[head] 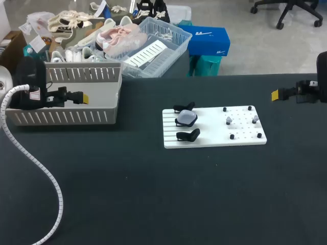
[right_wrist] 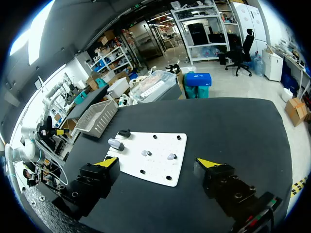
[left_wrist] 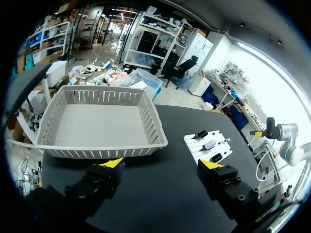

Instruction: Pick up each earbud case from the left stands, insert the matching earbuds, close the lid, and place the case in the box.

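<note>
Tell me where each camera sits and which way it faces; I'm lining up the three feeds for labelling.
Head view: fixed above and behind the robot, looking down on the table; left claw beside the grey basket, right claw at the opposite side.
Left wrist view: on the left wrist, basket ahead of its open claw, white board further off.
Right wrist view: on the right wrist, facing across the board toward the table's far edge, basket off to the left; its open claw shows.
Shared: both wrist views show board and basket.
</note>
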`<state>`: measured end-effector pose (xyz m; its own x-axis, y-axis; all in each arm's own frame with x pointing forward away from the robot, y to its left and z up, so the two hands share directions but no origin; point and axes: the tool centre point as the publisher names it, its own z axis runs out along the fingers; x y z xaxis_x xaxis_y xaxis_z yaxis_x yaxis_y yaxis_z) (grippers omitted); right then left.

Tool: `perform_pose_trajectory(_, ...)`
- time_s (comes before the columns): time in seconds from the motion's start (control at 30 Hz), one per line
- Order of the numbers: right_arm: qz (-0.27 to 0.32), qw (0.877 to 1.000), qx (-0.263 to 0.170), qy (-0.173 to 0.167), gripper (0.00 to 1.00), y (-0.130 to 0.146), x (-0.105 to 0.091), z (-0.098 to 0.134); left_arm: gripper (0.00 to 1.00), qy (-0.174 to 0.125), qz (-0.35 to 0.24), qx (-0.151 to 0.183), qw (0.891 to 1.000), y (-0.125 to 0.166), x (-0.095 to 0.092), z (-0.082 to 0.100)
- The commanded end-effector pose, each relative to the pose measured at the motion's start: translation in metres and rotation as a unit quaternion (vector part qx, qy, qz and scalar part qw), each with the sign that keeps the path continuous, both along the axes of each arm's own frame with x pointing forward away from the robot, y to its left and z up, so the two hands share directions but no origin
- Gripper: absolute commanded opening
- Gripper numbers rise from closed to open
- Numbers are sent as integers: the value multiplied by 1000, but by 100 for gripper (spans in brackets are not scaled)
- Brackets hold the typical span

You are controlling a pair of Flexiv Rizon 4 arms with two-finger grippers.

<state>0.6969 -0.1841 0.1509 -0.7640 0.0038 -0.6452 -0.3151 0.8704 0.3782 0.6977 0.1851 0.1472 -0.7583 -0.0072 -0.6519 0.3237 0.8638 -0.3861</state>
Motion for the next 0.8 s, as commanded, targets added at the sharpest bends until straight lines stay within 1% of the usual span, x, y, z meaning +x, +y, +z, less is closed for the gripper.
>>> perform_pose_trajectory(0.03,2,1000,1,0,100,0,1,-1,100,2,0,1,1000,0,1,1)
perform_pose_trajectory(0.6,2,1000,1,0,100,0,1,-1,100,2,0,1,1000,0,1,1)
perform_pose_trajectory(0.63,2,1000,1,0,100,0,1,-1,100,-8,-10,11,1000,1,3,2)
perform_pose_trajectory(0.67,2,1000,1,0,100,0,1,-1,100,-25,-9,11,1000,1,5,5)
perform_pose_trajectory(0.73,2,1000,1,0,100,0,1,-1,100,-82,-25,32,996,-1,7,10)
perform_pose_trajectory(0.77,2,1000,1,0,100,0,1,-1,100,-92,-34,40,994,-3,8,12)
perform_pose_trajectory(0.8,2,1000,1,0,100,0,1,-1,100,-113,-44,47,991,-7,9,14)
